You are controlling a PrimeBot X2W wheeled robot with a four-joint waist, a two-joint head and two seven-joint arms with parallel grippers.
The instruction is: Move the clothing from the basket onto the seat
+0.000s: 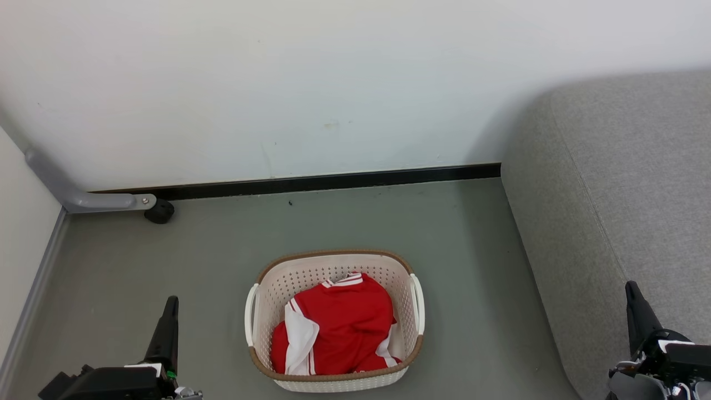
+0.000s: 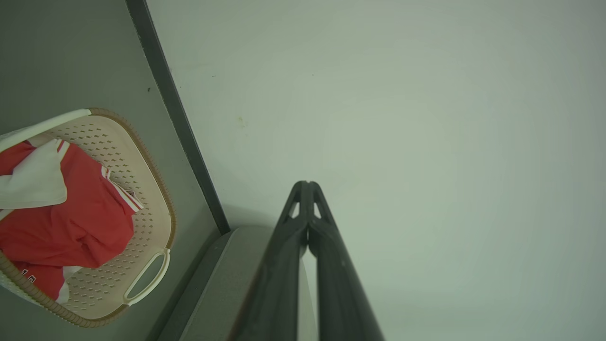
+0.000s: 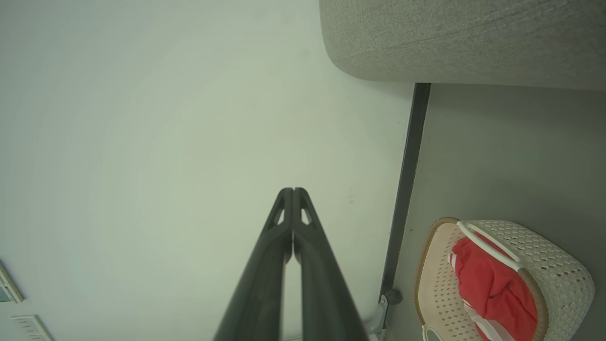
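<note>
Clothing: the red clothing lay bunched in the basket on the floor, away from the wall edge and near the seat.
Tools: the left tool and right tool were both pressed together, holding nothing.
Worry: tools pressed together could only poke the cloth, and a caught fold might tip the basket.

Soft, even light is filling the head view, leaving the wall bright and a little washed out. The couch is casting a faint grey shadow on the wall at the upper right of the frame, while the basket is throwing barely any shadow on the floor. Both wrist views are looking dimmer and greenish, darkening toward their corners. Their wide lenses are bending straight lines near the edges. In the right wrist view's upper right, the couch is shading the floor softly.
</note>
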